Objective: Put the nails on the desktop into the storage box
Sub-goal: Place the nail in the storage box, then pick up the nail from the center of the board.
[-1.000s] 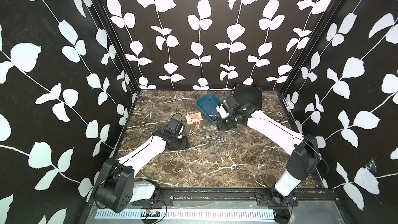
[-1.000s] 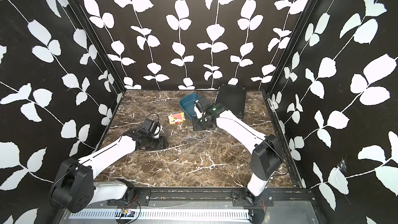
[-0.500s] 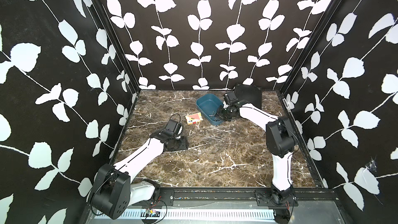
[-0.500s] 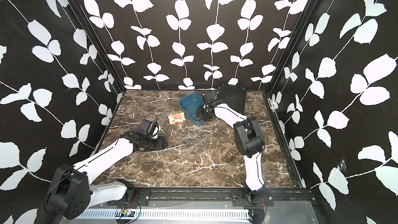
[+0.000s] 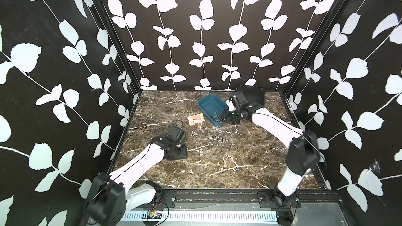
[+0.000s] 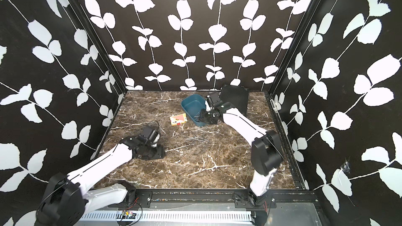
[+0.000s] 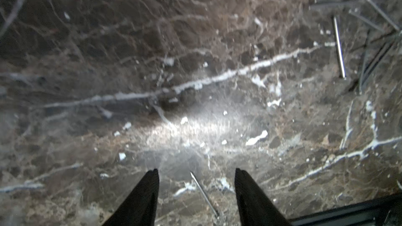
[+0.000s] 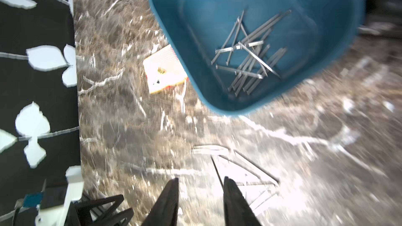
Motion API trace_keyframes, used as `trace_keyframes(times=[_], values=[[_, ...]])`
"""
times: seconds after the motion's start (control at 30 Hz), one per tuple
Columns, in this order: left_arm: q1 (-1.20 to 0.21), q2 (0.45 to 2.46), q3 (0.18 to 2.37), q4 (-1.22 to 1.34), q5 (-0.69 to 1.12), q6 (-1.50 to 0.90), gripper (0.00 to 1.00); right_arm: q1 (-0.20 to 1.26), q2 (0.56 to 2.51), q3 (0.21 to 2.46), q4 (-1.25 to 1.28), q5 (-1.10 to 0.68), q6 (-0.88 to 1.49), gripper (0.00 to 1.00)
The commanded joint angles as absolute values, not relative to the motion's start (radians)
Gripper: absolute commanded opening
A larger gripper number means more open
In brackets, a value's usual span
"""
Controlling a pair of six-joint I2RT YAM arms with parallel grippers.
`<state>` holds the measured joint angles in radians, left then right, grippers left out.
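The teal storage box (image 5: 212,105) (image 6: 192,104) stands at the back of the marbled desktop (image 5: 217,166). Several nails (image 8: 248,57) lie heaped inside it. More nails (image 5: 217,139) (image 6: 198,139) lie loose mid-desktop, and the right wrist view shows them (image 8: 239,170) blurred. My right gripper (image 5: 224,117) (image 8: 201,179) hovers by the box's near right corner, open and holding nothing. My left gripper (image 7: 196,170) is low over the desktop at the left (image 5: 176,155), open. A single nail (image 7: 204,192) lies flat between its fingers, untouched. Other nails (image 7: 339,46) lie farther off.
A red-and-white card box (image 5: 195,120) (image 8: 163,70) lies just left of the storage box. A black ribbed case (image 5: 252,95) leans at the back right corner, behind my right arm. Black leaf-patterned walls close in three sides.
My right gripper has opened and its arm has shifted beside the storage box; the right wrist view is motion-blurred. The left arm has shifted a little at the same height with its jaws equally wide.
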<state>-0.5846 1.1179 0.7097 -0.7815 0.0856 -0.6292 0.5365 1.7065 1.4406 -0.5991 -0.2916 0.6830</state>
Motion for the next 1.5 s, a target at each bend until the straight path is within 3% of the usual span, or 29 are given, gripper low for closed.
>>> trace_keyframes(times=[0.0, 0.27, 0.77, 0.93, 1.23, 1.47], values=[[-0.634, 1.097, 0.664, -0.892, 0.037, -0.768, 0.58, 0.535, 1.705, 1.378, -0.633, -0.26, 0.637, 0.35], [-0.668, 1.109, 0.56, -0.76, 0.126, -0.932, 0.56, 0.569, 1.707, 1.402, -0.676, -0.266, 0.62, 0.34], [-0.859, 1.303, 0.587, -0.694, 0.055, -1.168, 0.52, 0.565, 1.65, 1.415, -0.683, -0.388, 0.511, 0.33], [-0.911, 1.349, 0.591, -0.707, 0.038, -1.213, 0.42, 0.558, 1.565, 1.35, -0.636, -0.409, 0.523, 0.33], [-0.965, 1.419, 0.549, -0.664, 0.051, -1.235, 0.0, 0.553, 1.455, 1.319, -0.621, -0.404, 0.524, 0.33], [-0.965, 1.477, 0.663, -0.728, 0.05, -1.134, 0.0, 0.552, 1.394, 1.258, -0.613, -0.4, 0.488, 0.34]])
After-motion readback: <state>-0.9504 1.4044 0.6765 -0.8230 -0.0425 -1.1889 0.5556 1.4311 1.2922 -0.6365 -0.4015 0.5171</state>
